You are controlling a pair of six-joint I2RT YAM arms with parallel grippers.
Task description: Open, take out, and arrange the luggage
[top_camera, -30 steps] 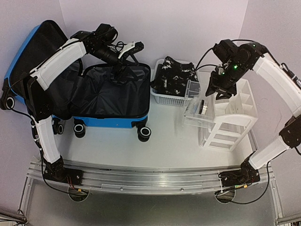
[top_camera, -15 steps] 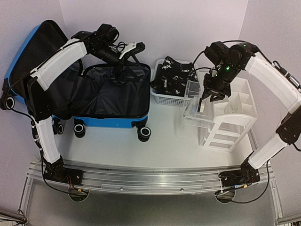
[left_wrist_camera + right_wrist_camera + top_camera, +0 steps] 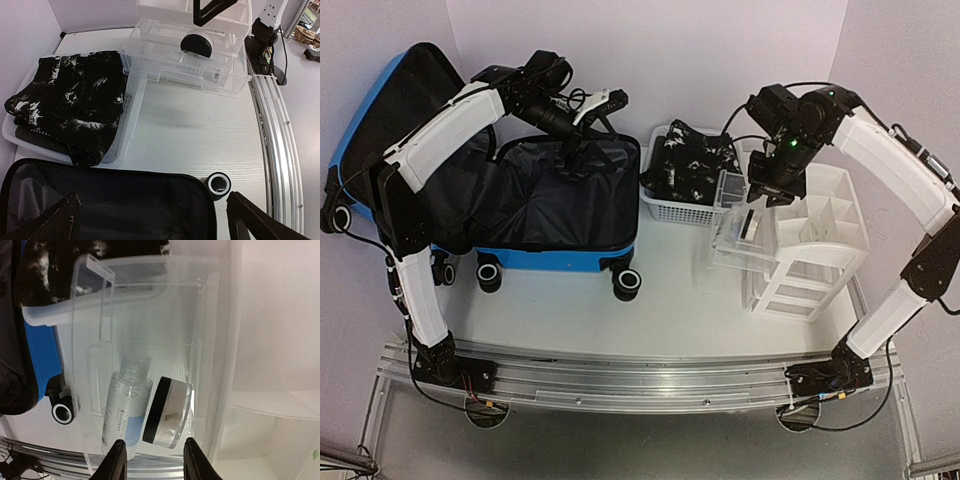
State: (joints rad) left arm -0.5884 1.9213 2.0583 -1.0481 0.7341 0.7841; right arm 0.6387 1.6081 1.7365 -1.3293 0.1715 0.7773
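Table (image 3: 680, 310) | left pincer (image 3: 152, 205) wide open, empty | right pincer (image 3: 155, 442) part-open, empty, over box (image 3: 85, 315)

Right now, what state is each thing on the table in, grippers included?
Suitcase: open, lid raised.
Basket: holding black patterned clothes.
Clear drawer: pulled out, holding a bottle and a jar.
Left gripper: open, over the suitcase.
Right gripper: open, over the clear drawer.

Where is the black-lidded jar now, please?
Right wrist view: the jar lies in the clear bin beside a clear bottle; the bin sits between white basket and white organizer, on the right.
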